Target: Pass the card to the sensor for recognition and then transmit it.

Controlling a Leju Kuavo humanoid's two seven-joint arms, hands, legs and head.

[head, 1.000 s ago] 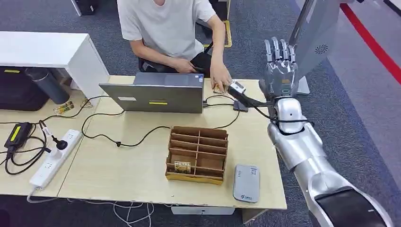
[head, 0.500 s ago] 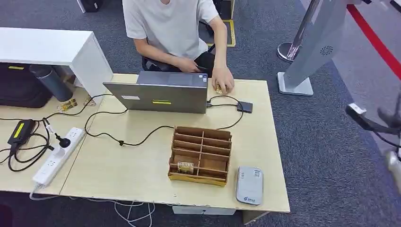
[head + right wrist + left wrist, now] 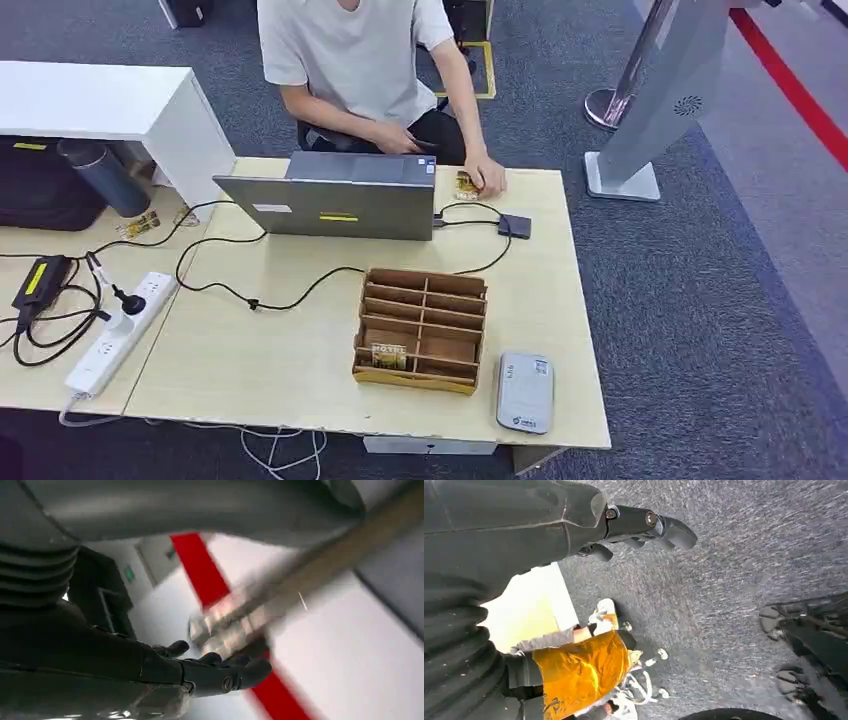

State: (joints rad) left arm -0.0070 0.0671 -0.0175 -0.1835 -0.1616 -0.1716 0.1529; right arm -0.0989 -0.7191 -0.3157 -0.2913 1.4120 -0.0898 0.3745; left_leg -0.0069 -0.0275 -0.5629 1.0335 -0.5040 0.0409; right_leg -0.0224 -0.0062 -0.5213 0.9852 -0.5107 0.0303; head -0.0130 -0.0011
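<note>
From my seat, the head view starts at the left with a white power strip (image 3: 112, 335) and a black adapter (image 3: 36, 281) bearing a yellow label whose print I can't read. Next comes the grey laptop (image 3: 340, 205), back turned to me, with a yellow sticker and a white one, both too small to read. In front of it stands the cardboard divider box (image 3: 421, 329); a card (image 3: 388, 354) stands upright in its near-left compartment, with dark letters that look like "HOTEL", though I'm not certain. Just right of the box lies the grey card sensor (image 3: 525, 392), flat on the wooden table (image 3: 260, 370), with a small blue logo I can't make out. Behind, a person's hand (image 3: 486, 178) rests on a second card (image 3: 465, 184) at the table's far edge.

In the left wrist view my left hand (image 3: 644, 527) hangs over grey carpet, fingers (image 3: 674, 532) loosely curled, holding nothing. In the right wrist view my right hand (image 3: 220, 672) shows its dark fingers (image 3: 250, 669) gently bent and apart, gripping nothing, against a blurred backdrop.
</note>
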